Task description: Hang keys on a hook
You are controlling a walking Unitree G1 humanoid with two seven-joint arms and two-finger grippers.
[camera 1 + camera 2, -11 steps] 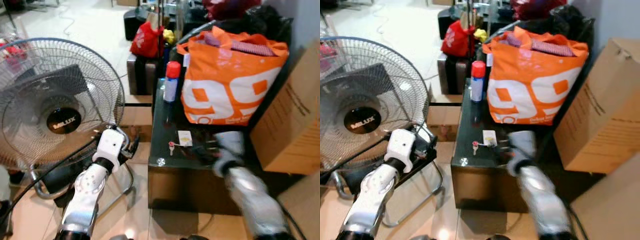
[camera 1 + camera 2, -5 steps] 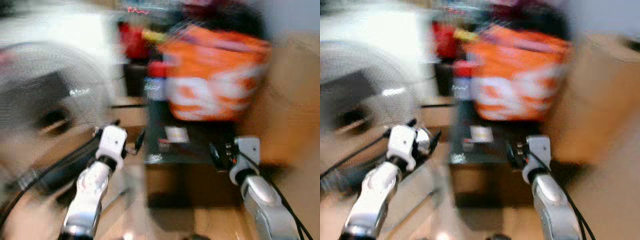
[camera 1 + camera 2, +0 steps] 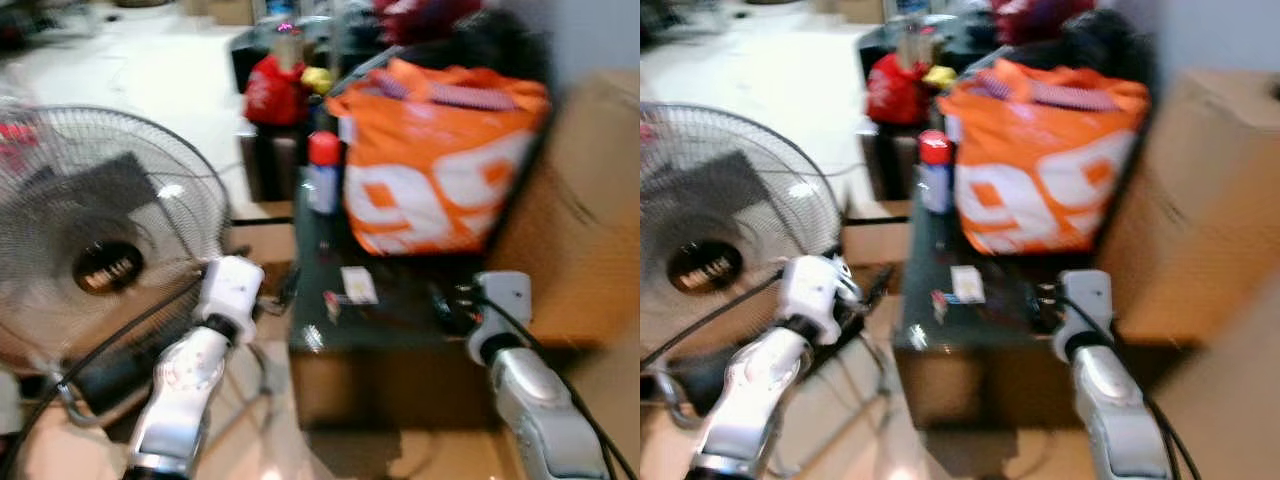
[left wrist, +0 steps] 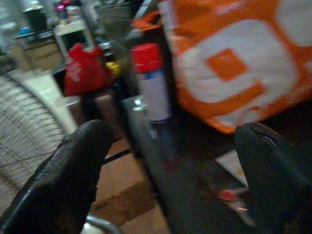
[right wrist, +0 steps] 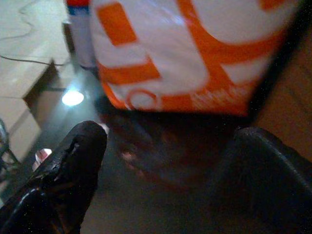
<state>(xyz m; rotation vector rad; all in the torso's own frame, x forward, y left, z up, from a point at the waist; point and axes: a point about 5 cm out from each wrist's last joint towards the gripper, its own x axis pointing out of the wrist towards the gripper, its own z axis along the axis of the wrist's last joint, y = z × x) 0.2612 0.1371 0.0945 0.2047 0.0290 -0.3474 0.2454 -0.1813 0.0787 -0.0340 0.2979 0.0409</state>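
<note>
Left eye view: slightly blurred. At centre frame, the keys [image 3: 332, 301] with a red fob lie on the dark glossy table [image 3: 400, 325], just beside a white tag [image 3: 357, 284]. Behind them stand a red-capped spray can [image 3: 322, 173] and a big orange shopping bag [image 3: 440, 165]. A floor fan [image 3: 95, 240] fills the left side. The left gripper [image 3: 272, 297] hovers off the table's left edge; the right gripper [image 3: 448, 305] sits over the table at right of centre, apart from the keys.

Right eye view: same layout, with a cardboard box [image 3: 1200, 220] at far right. No hook can be made out.

Left wrist view: both black fingers [image 4: 63, 180] stand wide apart with nothing between them; the keys [image 4: 229, 196] lie low between them on the dark top.

Right wrist view: fingers [image 5: 63, 170] spread wide, empty, facing the bag's base.

The step looks to be the reach for the keys. Best to let the blur settle, then come down squarely over the fob and pinch it, since flat keys on a slick top may skid.
</note>
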